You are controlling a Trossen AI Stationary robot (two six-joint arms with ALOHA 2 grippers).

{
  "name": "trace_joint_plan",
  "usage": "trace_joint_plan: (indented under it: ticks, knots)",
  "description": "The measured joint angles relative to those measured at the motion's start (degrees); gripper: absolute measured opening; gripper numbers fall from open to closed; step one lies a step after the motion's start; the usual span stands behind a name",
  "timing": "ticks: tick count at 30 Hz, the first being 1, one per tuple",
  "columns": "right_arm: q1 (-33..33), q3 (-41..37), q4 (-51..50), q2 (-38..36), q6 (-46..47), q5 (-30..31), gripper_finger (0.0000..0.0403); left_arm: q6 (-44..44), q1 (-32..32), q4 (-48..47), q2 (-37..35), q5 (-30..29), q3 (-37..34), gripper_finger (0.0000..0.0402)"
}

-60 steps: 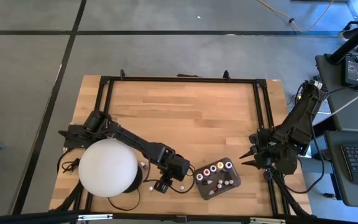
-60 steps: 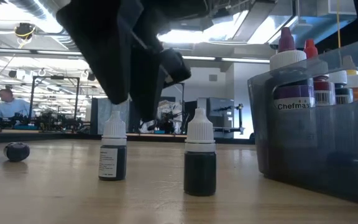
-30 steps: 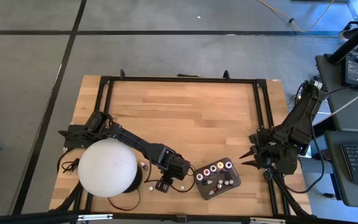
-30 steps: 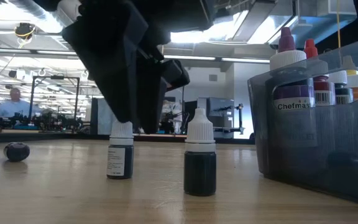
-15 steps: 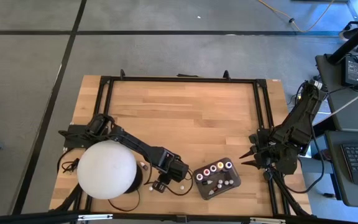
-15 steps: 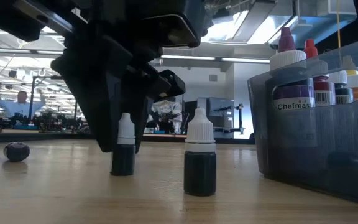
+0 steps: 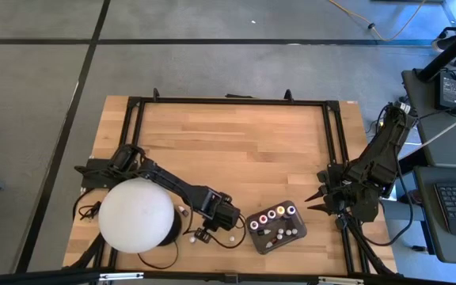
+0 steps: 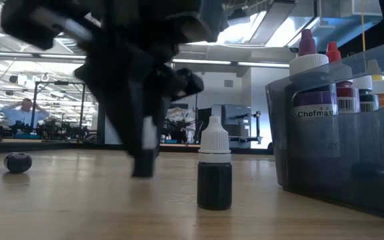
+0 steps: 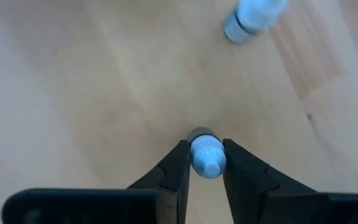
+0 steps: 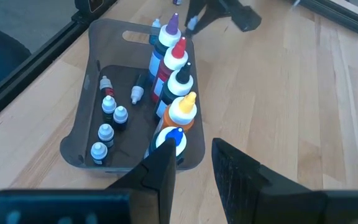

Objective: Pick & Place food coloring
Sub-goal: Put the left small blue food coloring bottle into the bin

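Pinching a white-capped bottle, the left fingers stand on the table.

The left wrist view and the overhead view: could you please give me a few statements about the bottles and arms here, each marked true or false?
1. The left tool has its fingers on either side of a small white-capped bottle. True.
2. A second small bottle stands upright on the table beside it. True.
3. The grey tray is empty. False: it holds a row of taller bottles and several tiny ones.
4. The right tool is holding a bottle. False: it waits at the table's right edge with nothing between its fingers.
5. The white dome sits on the right side of the table. False: it sits at the left front.
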Motion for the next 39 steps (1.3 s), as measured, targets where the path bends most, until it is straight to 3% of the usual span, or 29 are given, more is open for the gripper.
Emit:
trace_joint_plan:
  ticks: [6, 11, 16, 24, 39]
  knots:
    - [0.0, 0.0, -0.2, 0.0, 0.0, 0.0, 0.0108, -1.4, 1.4, 0.4, -4.9, -6.2, 0.0, 0.0069]
    - [0.0, 0.0, -0.2, 0.0, 0.0, 0.0, 0.0108, -7.1, 3.0, 8.9, -7.9, -11.5, 0.0, 0.0072]
    - [0.0, 0.0, -0.8, 0.0, 0.3, 0.0, 0.0108, -6.7, 3.8, 19.8, -8.4, -8.9, 0.7, 0.0071]
    - [0.0, 0.0, -0.8, 0.0, 2.1, -5.0, 0.0108, -7.5, 3.4, 19.2, -8.3, -7.1, 7.4, 0.0071]
    - [0.0, 0.0, -0.9, 0.0, 3.2, -2.5, 0.0108, -10.2, -0.2, 19.1, -0.2, -6.3, 16.4, 0.007]
